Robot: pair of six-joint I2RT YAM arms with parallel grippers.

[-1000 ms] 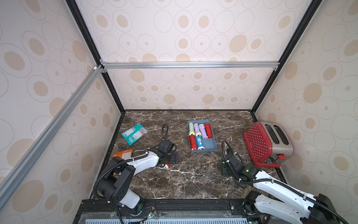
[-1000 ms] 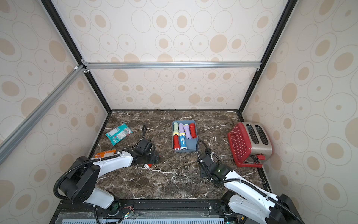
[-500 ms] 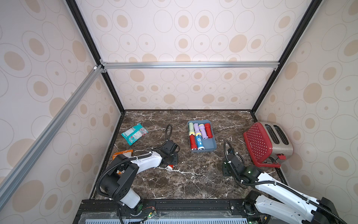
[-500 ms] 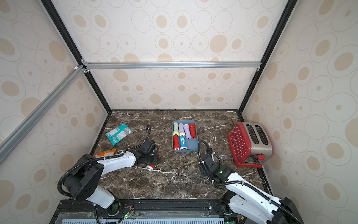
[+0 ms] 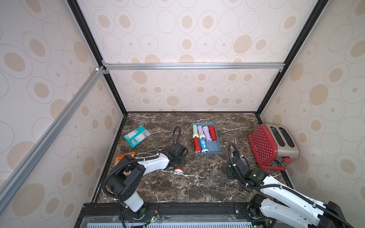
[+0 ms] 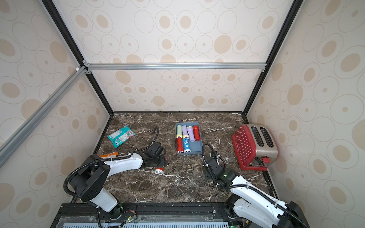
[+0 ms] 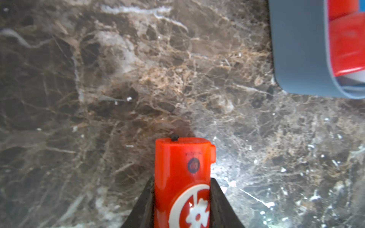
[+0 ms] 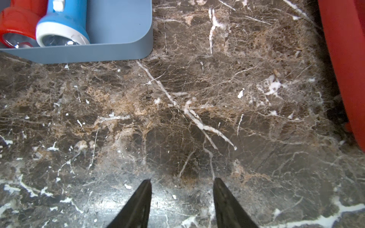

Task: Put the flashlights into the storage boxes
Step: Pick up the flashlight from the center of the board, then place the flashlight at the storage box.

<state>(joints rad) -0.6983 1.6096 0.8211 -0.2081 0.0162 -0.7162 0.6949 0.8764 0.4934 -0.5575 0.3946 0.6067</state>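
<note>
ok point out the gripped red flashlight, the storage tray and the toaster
red flashlight (image 7: 181, 173), left wrist view, on its body
storage tray (image 5: 214, 147), in a top view, on its bare floor
toaster (image 5: 263, 147), in a top view, on its red dotted side

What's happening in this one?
The left arm's fingers are shut on a red flashlight down at the tabletop, short of the tray. Six flashlights already lie in the tray, so this looks like the last one. The right arm's fingers stand open and empty over bare tabletop near the tray's front corner.
</note>
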